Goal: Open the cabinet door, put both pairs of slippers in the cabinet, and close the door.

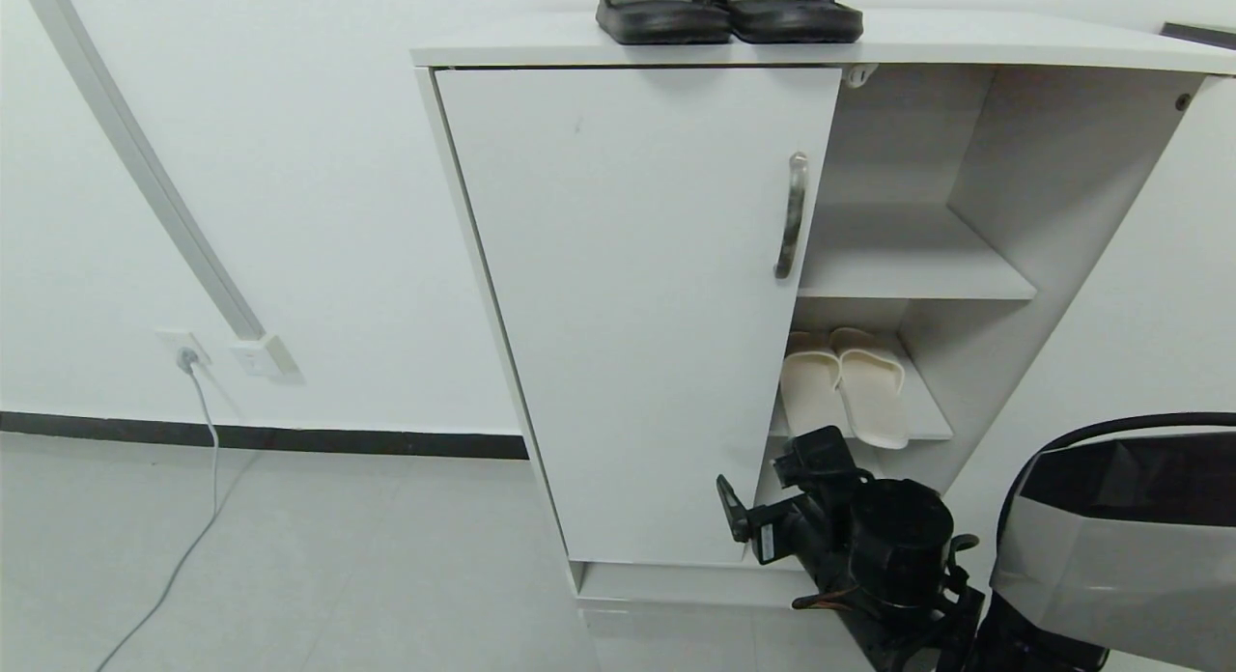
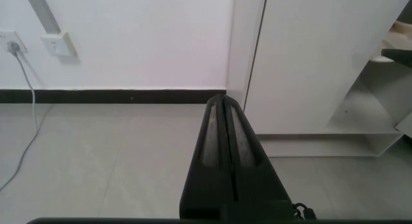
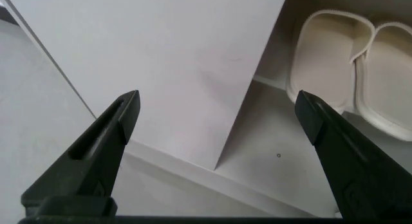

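A black pair of slippers (image 1: 729,14) rests on top of the white cabinet (image 1: 966,44). The left door (image 1: 637,305) with its metal handle (image 1: 792,215) is shut, while the right compartment stands open. A white pair of slippers (image 1: 845,387) (image 3: 360,76) lies on the lower shelf inside. My right gripper (image 1: 772,484) (image 3: 215,114) is open, low in front of the cabinet, straddling the shut door's free edge just below the white pair and holding nothing. My left gripper (image 2: 224,103) is shut and empty, low above the floor to the left of the cabinet.
Inside the open compartment the upper shelf (image 1: 908,257) is bare. A wall socket (image 1: 183,349) with a grey cable (image 1: 193,518) trailing over the tiled floor sits at the left, beside a slanted cable duct (image 1: 145,170).
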### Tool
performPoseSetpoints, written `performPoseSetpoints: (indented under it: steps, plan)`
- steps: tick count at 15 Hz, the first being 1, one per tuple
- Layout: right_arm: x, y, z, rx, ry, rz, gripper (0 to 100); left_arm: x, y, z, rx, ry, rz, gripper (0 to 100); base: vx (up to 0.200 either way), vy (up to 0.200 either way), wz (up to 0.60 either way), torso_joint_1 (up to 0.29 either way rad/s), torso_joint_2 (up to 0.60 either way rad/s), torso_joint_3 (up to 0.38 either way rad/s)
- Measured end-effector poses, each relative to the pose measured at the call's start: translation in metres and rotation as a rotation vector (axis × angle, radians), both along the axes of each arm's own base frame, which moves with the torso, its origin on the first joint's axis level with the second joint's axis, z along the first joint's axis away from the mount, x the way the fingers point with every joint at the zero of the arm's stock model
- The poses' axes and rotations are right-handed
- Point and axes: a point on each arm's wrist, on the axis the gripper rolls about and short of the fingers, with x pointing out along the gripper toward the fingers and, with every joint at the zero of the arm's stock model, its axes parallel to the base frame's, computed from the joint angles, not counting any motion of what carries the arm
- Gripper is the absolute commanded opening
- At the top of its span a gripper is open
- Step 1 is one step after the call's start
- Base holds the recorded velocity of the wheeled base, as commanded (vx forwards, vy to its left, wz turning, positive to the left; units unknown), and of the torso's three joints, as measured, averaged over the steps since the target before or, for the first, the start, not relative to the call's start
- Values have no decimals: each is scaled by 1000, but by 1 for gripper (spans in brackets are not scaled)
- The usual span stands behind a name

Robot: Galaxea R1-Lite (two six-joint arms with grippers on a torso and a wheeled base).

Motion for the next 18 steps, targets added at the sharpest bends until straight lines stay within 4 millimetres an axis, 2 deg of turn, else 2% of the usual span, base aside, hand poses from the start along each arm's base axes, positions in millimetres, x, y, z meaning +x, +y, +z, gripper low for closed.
performPoseSetpoints:
  steps: [3,7,18]
  plan:
    - [0,0,-1,-2,1,2,100,0,0,0,0,2,-1,0,0,0,0,20,-204,-326]
    - [0,0,-1,-3,3,3,100,0,0,0,0,-2,0,0,0,0,0,56,-510,-367]
    - [1,-1,1,1,-1,-1,100,0,0,0,0,-1,0,0,0,0,0,147,-472,-328]
